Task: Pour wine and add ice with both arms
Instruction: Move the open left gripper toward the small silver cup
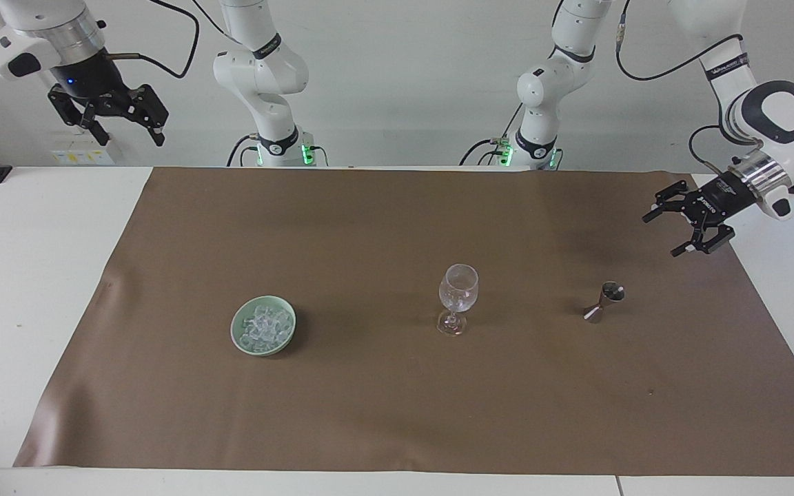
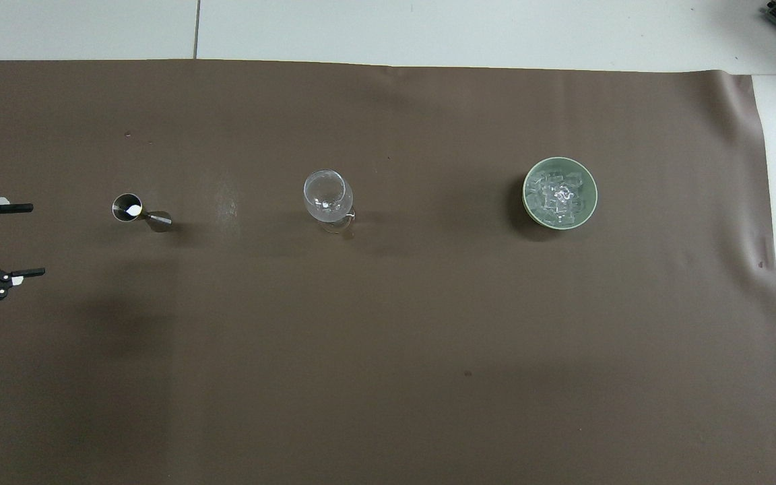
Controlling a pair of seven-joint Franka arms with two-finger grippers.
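The ice [image 1: 264, 326] lies heaped in a pale green bowl [image 1: 239, 335], well apart from the empty wine glass [image 1: 457, 289] toward the right arm's end; a small metal jigger [image 1: 604, 300] stands near the glass toward the left arm's end. Nothing seems poured or added yet. The left gripper [image 1: 679, 231], jaws spread and empty, hangs over the brown mat [image 1: 397, 413] near the jigger, while the right gripper [image 1: 128, 131] waits high off the mat's corner, jaws spread too.

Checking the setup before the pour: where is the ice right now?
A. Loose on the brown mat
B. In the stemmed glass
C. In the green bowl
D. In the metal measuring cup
C: the ice lies heaped in the green bowl, while the stemmed glass stands empty.
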